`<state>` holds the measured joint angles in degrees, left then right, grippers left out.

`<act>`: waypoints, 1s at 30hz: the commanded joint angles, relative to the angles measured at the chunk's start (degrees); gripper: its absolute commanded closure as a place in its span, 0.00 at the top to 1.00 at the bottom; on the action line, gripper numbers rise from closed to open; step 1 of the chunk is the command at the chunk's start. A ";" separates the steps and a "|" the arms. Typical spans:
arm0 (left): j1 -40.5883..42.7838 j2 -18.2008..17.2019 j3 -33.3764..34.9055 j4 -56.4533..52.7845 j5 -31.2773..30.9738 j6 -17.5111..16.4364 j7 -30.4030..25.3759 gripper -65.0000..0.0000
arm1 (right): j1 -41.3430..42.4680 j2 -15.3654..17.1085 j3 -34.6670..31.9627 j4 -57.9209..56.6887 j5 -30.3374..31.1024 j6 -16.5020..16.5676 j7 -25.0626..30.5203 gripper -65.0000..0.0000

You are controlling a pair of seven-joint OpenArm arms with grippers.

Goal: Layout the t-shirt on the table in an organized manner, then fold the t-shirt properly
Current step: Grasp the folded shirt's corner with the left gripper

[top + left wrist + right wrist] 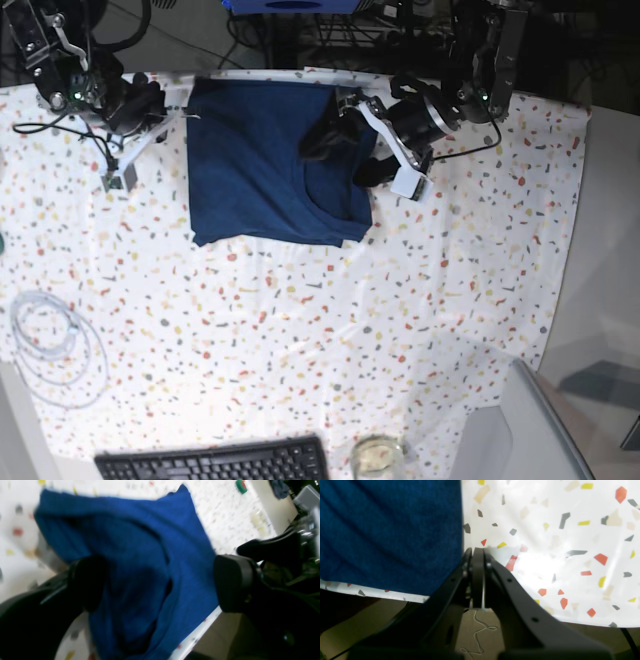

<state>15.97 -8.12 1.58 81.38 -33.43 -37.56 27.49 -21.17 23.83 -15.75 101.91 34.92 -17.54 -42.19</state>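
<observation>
T-shirt [265, 165] lies folded into a rough rectangle at the far edge of the surface [300, 330], near the base-view top, betw. my 2 arms. My left fingers [160, 582] are spread wide apart, 1 pad each side of the shirt's right part, hovering over the fabric w/ nothing pinched; left wrist view is blurry so can't tell if the pads touch cloth. In base view that gripper [345, 150] sits over the shirt's right edge by the neckline curve. My right fingers [478, 551] are pressed together, holding nothing, tips over bare speckled cloth just beside the shirt's side edge, close to the surface's edge. Also on the surface: coiled clear cable [50, 345] at left, black keyboard [215, 462] at the near edge, small glass jar [375, 455] beside it.
</observation>
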 commanded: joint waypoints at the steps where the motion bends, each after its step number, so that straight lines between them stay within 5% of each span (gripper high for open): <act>1: -0.36 0.43 -0.22 -0.29 -1.16 -0.64 -1.16 1.00 | 0.11 0.56 0.32 0.91 0.12 0.27 0.57 0.00; 11: -0.71 0.87 -0.31 -2.13 -1.16 -0.37 -1.24 1.00 | 0.11 0.56 0.32 0.91 0.12 0.27 0.57 0.00; 15: -0.80 2.63 -5.32 -2.13 -1.16 3.58 -1.24 1.00 | 0.11 0.56 0.32 0.82 0.12 0.27 0.57 0.00; 21: -0.45 2.71 -10.60 -1.60 -1.16 3.93 -0.72 1.00 | 0.03 0.56 0.32 0.82 0.12 0.27 0.57 0.00; 30: -2.03 2.98 -4.09 -4.42 -1.16 4.02 -0.72 1.00 | 0.11 0.56 0.32 0.82 0.12 0.27 0.57 0.00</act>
<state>14.66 -5.21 -2.57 76.23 -33.50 -32.97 27.70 -21.17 23.81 -15.75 101.89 34.89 -17.54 -42.17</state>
